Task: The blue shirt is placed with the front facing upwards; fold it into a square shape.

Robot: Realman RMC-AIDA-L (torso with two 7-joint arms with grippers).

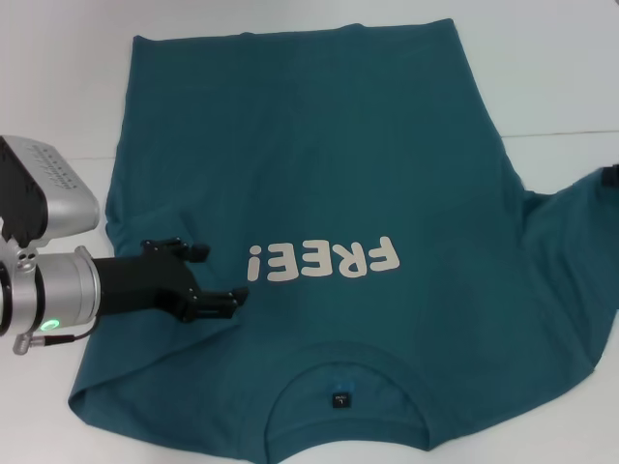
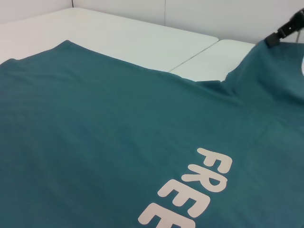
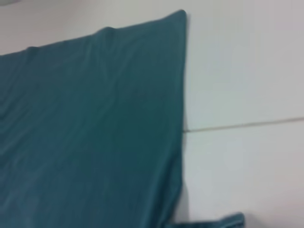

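- The left gripper point(image 1: 215, 275) hovers over the blue shirt point(image 1: 319, 184), just beside the "!" end of the white lettering point(image 1: 324, 260), with its jaws spread apart and nothing between them.
- Risk: the left side of the shirt looks already folded in toward the lettering. If the fingers drag as they leave, that soft fold could slide back out or bunch up.
- Risk: the cloth near the gripper shows small creases. Closing there would likely pinch more than one layer, and a later fold would come out crooked.
- The right gripper point(image 2: 285, 28) shows only as a dark tip at the far sleeve point(image 1: 571, 242), well away from the lettering; it is nearly closed and most likely holding the cloth. If it pulls now, the whole shirt could shift on the white table point(image 1: 542, 68).
- The shirt is dark teal-blue, front side up, and lies on the table with the collar and its small dark neck label point(image 1: 340, 399) nearest the robot, below the lettering.
- The hem lies beyond the lettering, fairly flat; the sleeve on the side away from the left gripper spreads out loosely.
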